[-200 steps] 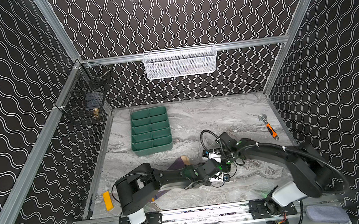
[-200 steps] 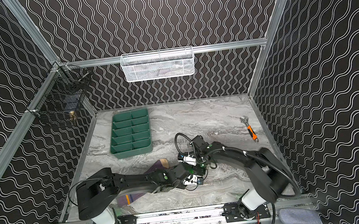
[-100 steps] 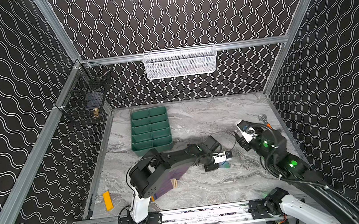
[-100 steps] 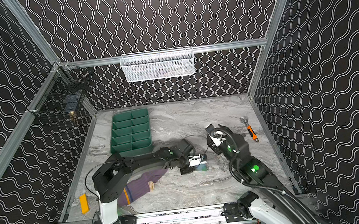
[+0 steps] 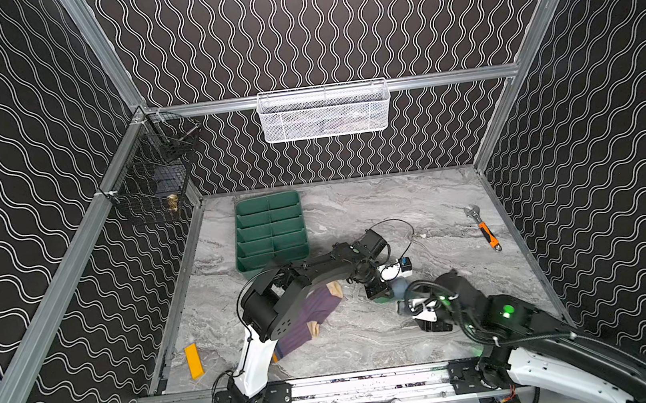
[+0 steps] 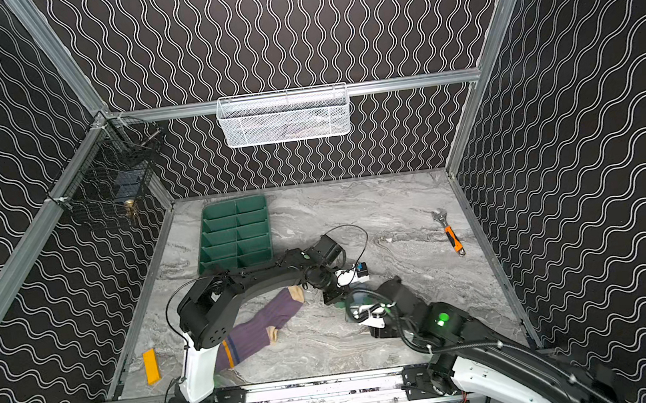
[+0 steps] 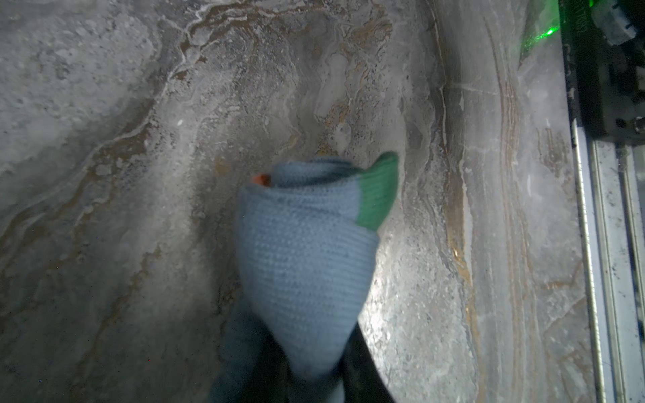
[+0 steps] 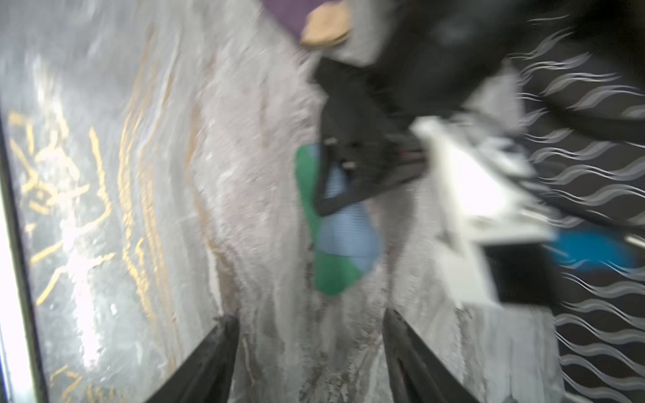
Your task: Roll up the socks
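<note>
The blue sock (image 7: 303,251) is a tight roll with a green toe and a bit of orange showing. My left gripper (image 7: 309,370) is shut on it, just above the marble table (image 5: 418,207) right of centre. In both top views the roll (image 5: 400,285) (image 6: 359,292) shows between the two grippers. My right gripper (image 8: 310,335) is open and empty, a short way from the roll's (image 8: 345,240) green end. The purple sock (image 5: 314,312) (image 6: 261,327) lies flat under my left arm, its peach toe (image 8: 324,24) toward the roll.
A green divided tray (image 5: 270,230) sits at the back left. An orange-handled wrench (image 5: 484,229) lies at the right edge and a yellow block (image 5: 194,360) at the front left. A white mesh basket (image 5: 322,110) and a black wire basket (image 5: 158,168) hang on the walls.
My left gripper has carried the blue roll a little further back, still clear of the purple sock. My right arm swung up toward the wrench side, then came back down beside the roll.
</note>
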You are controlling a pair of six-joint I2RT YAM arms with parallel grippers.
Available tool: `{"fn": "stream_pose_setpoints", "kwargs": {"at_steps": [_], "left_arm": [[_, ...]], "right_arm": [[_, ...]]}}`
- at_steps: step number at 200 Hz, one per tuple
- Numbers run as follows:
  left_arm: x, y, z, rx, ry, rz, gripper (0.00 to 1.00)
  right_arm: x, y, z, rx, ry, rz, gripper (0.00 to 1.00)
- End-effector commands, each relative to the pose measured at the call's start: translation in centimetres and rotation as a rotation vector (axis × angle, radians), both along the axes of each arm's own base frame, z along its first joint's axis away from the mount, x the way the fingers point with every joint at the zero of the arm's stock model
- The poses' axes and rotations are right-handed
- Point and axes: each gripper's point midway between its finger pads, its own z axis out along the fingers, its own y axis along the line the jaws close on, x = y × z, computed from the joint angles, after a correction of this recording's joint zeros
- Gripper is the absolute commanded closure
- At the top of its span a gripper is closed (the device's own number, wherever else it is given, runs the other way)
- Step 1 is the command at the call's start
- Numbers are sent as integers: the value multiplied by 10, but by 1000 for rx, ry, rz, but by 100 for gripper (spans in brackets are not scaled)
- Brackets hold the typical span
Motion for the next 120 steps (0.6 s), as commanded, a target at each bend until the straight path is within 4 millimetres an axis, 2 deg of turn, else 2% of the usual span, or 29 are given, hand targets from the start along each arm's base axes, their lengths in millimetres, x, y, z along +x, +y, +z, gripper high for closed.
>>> {"fn": "stream_pose_setpoints", "kwargs": {"at_steps": [1,15,41,63,103,120], "left_arm": [[-54,122,-71,596,199,31,100],[-55,121,-73,590,206,31,100],[-60,124,-76,589,227,26,100],[-62,125,-77,589,231,21,100],[-62,122,-75,577,239,18,100],[-63,120,-75,572,245,16,100]], "right_arm": [[21,23,-2,-10,-91,52,31],[32,36,-7,3,-123,67,31],[48,45,-17,-14,-159,62,30],[55,41,-35,-57,-163,63,30],[76,31,-45,-78,-179,9,27],[77,29,-52,-99,-157,14,27]]}}
